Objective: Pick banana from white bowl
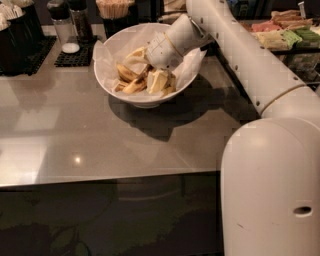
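The white bowl with its paper lining stands at the back middle of the grey counter. A browned yellow banana lies in it, curving along the left inside. My gripper hangs from the white arm and reaches down into the bowl on its right side, its pale fingers down among the banana pieces. The wrist covers the back of the bowl.
Black pepper and salt shakers on a black mat and a cup of stir sticks stand behind the bowl. Dark containers are at the far left. Coloured packets lie at the back right. The counter's front edge runs across.
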{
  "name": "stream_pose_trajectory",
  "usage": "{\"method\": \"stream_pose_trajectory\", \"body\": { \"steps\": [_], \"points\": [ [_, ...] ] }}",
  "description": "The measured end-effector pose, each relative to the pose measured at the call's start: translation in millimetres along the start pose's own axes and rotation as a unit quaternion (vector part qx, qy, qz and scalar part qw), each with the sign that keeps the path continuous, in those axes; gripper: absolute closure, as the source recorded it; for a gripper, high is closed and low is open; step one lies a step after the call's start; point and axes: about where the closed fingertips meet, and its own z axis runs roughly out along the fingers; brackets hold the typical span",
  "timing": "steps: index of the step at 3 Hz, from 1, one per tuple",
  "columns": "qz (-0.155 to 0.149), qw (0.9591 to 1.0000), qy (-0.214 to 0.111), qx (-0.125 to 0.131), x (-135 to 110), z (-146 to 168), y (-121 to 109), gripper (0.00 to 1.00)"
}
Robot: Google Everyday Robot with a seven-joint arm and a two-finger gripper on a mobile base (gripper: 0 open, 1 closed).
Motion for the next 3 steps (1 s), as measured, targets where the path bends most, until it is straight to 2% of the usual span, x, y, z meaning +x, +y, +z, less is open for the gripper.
{"method": "stream_pose_trajectory", "body": {
  "steps": [1,3],
  "points": [
    [0.005,0.9999,-0.001,-0.010,3.7,8.6,5.1,0.39],
    [0.005,0.9999,-0.001,-0.010,3.7,8.7,5.1,0.86]
  ]
}}
